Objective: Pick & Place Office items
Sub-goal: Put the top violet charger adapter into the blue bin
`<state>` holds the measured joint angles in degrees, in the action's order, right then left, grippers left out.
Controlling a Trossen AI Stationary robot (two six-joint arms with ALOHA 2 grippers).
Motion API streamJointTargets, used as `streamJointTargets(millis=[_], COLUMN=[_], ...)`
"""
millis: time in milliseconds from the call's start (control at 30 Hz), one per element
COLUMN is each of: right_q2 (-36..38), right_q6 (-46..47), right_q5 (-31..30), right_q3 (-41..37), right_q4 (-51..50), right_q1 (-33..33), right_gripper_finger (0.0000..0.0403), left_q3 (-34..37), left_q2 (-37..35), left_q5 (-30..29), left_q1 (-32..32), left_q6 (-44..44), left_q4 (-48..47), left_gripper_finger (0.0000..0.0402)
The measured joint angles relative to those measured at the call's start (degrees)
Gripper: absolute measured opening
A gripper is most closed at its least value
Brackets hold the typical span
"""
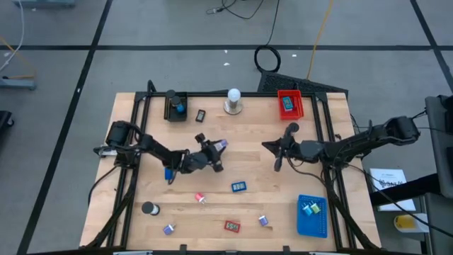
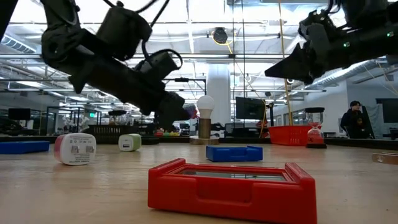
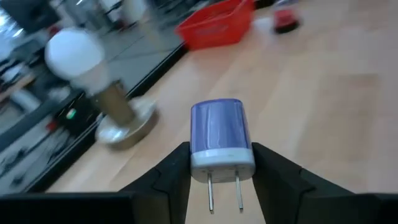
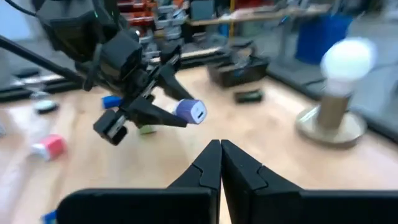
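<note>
Left of centre in the high view, the left gripper (image 1: 216,150) pinches a purple plug adapter (image 3: 219,138), seemingly off the table (image 1: 283,198). Right gripper (image 1: 278,157), right of centre, has jaws pressed together.

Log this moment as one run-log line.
left gripper: jaws shut on purple plug adapter, lifted | right gripper: jaws shut, empty, hovering | red tray: back right

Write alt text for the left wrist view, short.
The left pincer holds a purple and white plug adapter between its dark fingers, prongs toward the camera, above the wooden table. Beyond it stand a white ball on a round grey base and a red tray.
</note>
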<state>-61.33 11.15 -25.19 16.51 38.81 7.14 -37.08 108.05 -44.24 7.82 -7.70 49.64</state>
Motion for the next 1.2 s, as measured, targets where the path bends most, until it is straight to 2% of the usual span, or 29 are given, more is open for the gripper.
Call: streamJointTargets(millis=[100, 200, 267, 367, 467, 567, 733, 933, 1067, 1200], right_q2=[-2.78, -7.61, -11.44, -17.25, -22.01, -25.49, -30.97, -34.78, -35.97, -37.32], right_q6=[4.96, 8.79, 10.57, 12.38, 13.64, 15.41, 16.83, 18.19, 18.65, 19.70], right_q5=[4.83, 6.34, 8.77, 15.54, 19.48, 19.46, 19.91, 25.55, 25.44, 25.47], right_q3=[0.00, 0.00, -0.02, -0.02, 0.82, 3.04, 7.37, 11.77, 13.07, 13.98], right_q4=[0.09, 2.71, 7.15, 16.09, 21.61, 21.80, 20.97, 21.00, 21.07, 22.17], right_q1=[-2.69, -4.59, -5.45, -6.14, -6.36, -6.26, -5.47, -5.16, -5.22, -5.29], right_gripper_finger=[0.0002, 0.0010, 0.0018, 0.0037, 0.0065, 0.0101, 0.0175, 0.0252, 0.0277, 0.0282], left_q3=[0.00, -0.29, -1.05, -2.91, -5.27, -7.32, -8.33, -8.33, -8.31, -8.26], left_q2=[0.00, 1.12, 2.60, 5.06, 6.79, 8.01, 8.26, 8.26, 8.26, 8.25], left_q5=[3.23, 4.18, 4.94, 5.23, 3.38, 0.47, 0.71, 0.65, 0.67, 0.72], left_q1=[0.51, 0.84, 1.42, 3.43, 5.64, 7.05, 7.77, 7.87, 8.47, 8.88], left_q6=[-3.84, -7.02, -9.23, -12.90, -16.36, -19.37, -20.28, -20.29, -20.71, -21.14], left_q4=[1.67, 3.93, 6.07, 8.10, 8.78, 8.97, 8.97, 8.88, 9.51, 10.67], left_gripper_finger=[0.0150, 0.0150, 0.0151, 0.0151, 0.0151, 0.0151, 0.0151, 0.0152, 0.0152, 0.0152])
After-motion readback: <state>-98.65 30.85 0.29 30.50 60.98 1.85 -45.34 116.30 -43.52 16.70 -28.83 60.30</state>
